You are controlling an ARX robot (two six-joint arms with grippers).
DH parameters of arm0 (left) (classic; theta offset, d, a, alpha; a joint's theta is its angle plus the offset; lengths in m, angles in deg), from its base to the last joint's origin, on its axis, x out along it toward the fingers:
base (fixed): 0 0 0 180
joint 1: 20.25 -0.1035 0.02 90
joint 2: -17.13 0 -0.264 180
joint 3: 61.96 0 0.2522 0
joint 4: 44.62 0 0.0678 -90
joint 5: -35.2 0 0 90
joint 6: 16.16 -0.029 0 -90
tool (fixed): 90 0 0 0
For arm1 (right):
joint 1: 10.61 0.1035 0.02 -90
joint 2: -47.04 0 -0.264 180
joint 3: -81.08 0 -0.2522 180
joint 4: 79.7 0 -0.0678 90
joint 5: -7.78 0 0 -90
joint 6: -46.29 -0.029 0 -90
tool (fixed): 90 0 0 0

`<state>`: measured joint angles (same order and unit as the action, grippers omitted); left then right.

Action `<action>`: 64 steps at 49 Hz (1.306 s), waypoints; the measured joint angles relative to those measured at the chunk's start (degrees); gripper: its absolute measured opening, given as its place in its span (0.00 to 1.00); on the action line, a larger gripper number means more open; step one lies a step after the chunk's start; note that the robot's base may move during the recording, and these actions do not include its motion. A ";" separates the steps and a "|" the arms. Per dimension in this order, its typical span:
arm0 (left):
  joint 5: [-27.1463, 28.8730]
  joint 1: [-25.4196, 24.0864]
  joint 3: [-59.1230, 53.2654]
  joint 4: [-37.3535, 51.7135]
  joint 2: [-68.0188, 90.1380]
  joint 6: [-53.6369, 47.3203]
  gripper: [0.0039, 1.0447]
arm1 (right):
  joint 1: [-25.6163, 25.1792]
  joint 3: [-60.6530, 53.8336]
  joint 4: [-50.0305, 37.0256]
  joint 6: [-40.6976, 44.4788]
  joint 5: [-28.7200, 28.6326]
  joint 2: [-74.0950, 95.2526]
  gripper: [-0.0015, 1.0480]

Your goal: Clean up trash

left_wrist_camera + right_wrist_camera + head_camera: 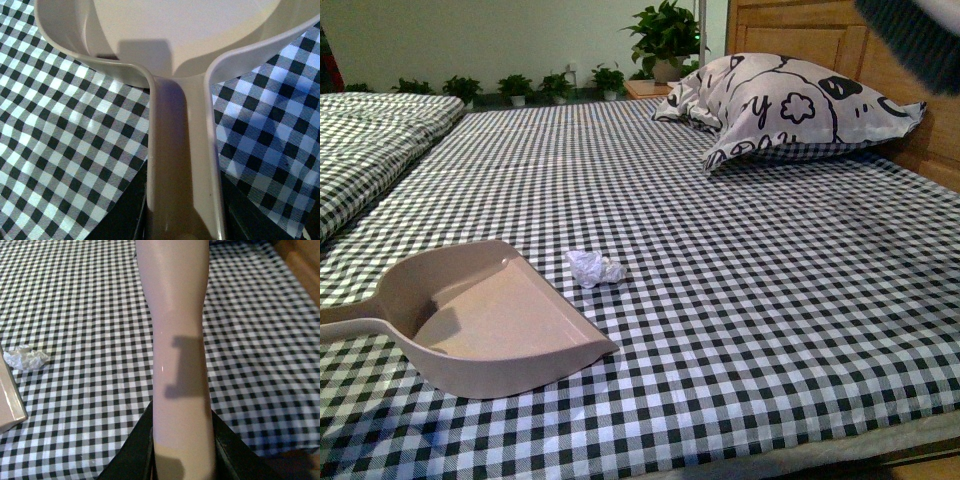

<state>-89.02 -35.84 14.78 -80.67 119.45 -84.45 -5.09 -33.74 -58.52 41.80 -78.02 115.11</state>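
Only small bits of the robot show, and they are all black. The left gripper (184,212) has dark fingers (125,215) with smooth, flat sides and straight edges, and they sit in shadow, so little more can be made out. The right gripper (182,440) has the same kind of black fingers (134,450), which get thinner toward the tips and look a little shiny along their slanted edges.
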 joint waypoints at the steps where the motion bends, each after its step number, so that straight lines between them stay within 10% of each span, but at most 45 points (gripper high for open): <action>1: 0.00 0.00 0.00 0.00 0.00 0.00 0.26 | 0.37 0.52 -0.46 -0.28 -0.02 1.53 0.20; 25: 0.00 0.00 -0.02 0.00 0.00 -0.02 0.26 | 6.29 10.49 -7.61 -1.53 0.55 27.08 0.20; 64: 0.00 0.00 -0.02 0.00 0.00 -0.04 0.26 | 17.22 32.76 4.13 -0.33 8.44 46.05 0.20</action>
<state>-89.02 -35.84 14.76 -80.67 119.45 -84.50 12.13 -0.97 -54.38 41.47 -69.58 161.16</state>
